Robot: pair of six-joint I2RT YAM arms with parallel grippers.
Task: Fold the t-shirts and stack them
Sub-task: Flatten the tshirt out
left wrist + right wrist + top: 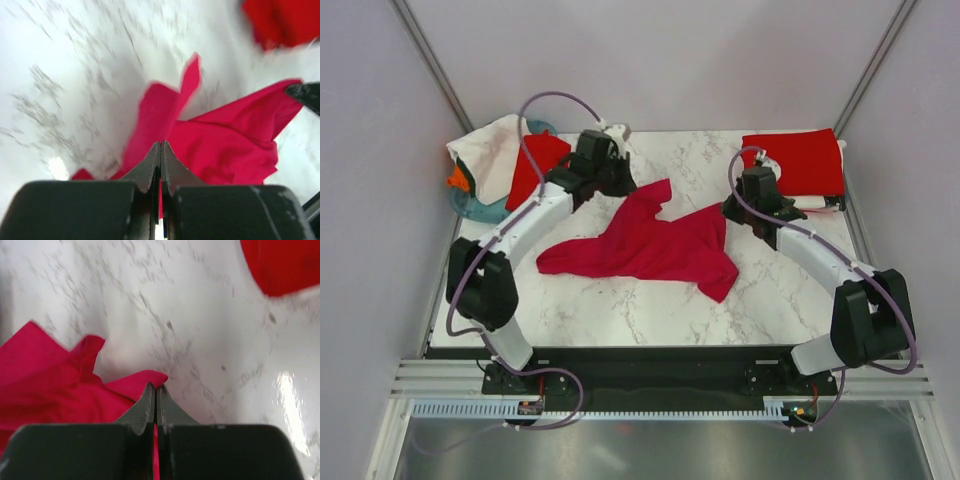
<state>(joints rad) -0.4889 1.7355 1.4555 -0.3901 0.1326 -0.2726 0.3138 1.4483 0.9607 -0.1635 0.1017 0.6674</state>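
Observation:
A crimson-magenta t-shirt (655, 245) lies crumpled and half spread in the middle of the marble table. My left gripper (620, 185) is shut on its back edge, near the middle; cloth (220, 140) shows between the jaws in the left wrist view. My right gripper (728, 212) is shut on its right edge; the pinched fold (140, 382) shows at the fingertips in the right wrist view. A bright red folded t-shirt (798, 160) lies at the back right. At the back left, a red shirt (535, 165), a white shirt (490, 150) and an orange one (458, 180) sit in a pile.
A round teal basket (480, 208) stands at the back left under the pile of shirts. Bare marble table (620, 310) lies in front of the crimson shirt. Grey walls close in the table on the left, right and back.

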